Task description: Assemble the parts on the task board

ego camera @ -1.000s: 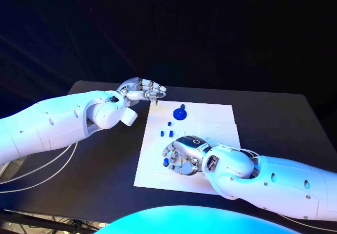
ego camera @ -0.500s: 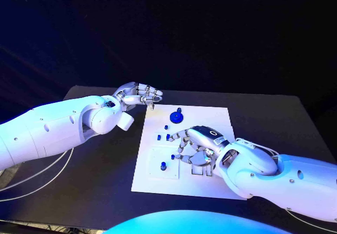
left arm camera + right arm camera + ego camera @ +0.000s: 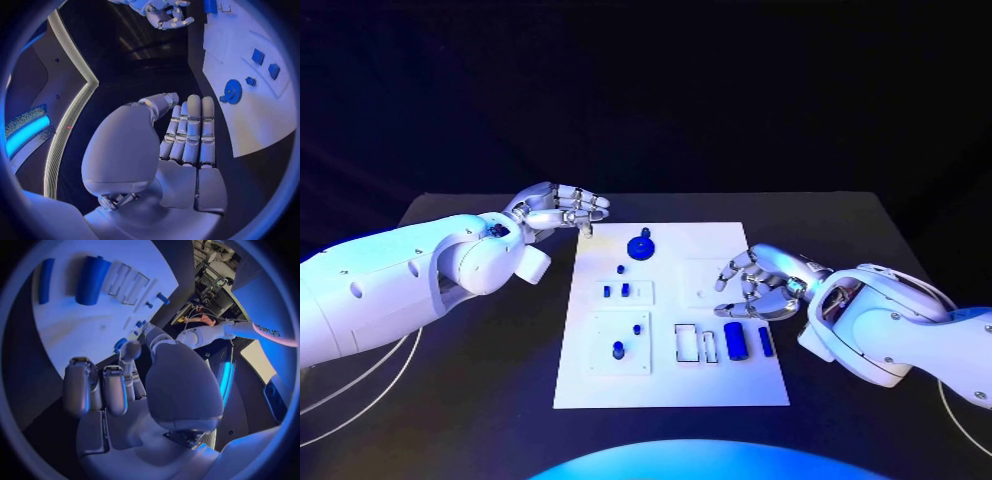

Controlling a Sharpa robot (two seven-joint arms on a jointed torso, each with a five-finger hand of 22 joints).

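Right hand [image 3: 762, 283] has lifted off the task board [image 3: 733, 390] to its right edge, fingers curled, empty; left hand [image 3: 557, 210] likewise curled empty; parts [image 3: 734, 341] exposed, assembly incomplete.

The left arm [image 3: 401, 285] enters from the left edge of the head view, its hand [image 3: 560, 208] at upper centre-left, fingers curled in and holding nothing. The right arm [image 3: 913, 325] enters from the right edge; its hand [image 3: 764, 282], right of centre, has loosely bent, spread fingers, also holding nothing.
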